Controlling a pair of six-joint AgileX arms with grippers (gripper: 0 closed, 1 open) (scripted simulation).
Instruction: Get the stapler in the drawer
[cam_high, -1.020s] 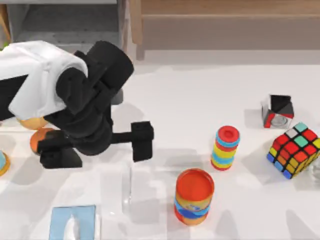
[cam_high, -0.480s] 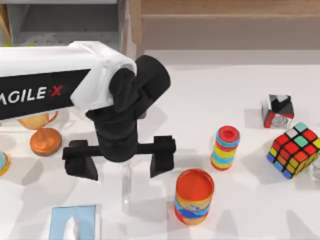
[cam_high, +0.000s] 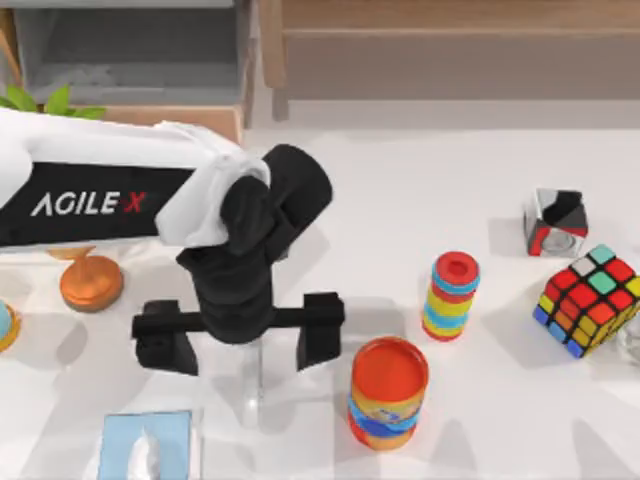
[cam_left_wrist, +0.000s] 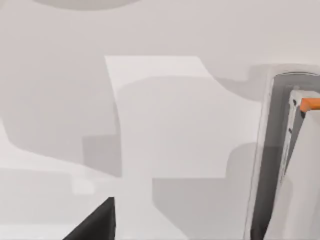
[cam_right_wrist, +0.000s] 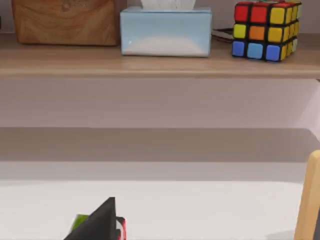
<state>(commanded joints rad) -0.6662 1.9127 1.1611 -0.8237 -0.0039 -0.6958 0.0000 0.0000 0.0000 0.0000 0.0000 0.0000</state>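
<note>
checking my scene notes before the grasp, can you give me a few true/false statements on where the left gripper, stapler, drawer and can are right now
1. The left gripper hangs over the stapler with its fingers spread wide. True.
2. The stapler already lies inside the drawer. False: it lies on the white table, near the front edge.
3. The orange can stands upright, to the right of the stapler. True.
4. The drawer is pushed shut. False: it is open, its dark grey inside showing at the top view's upper left.
5. The gripper is clamped on the orange can. False: it is open and apart from the can.
</note>
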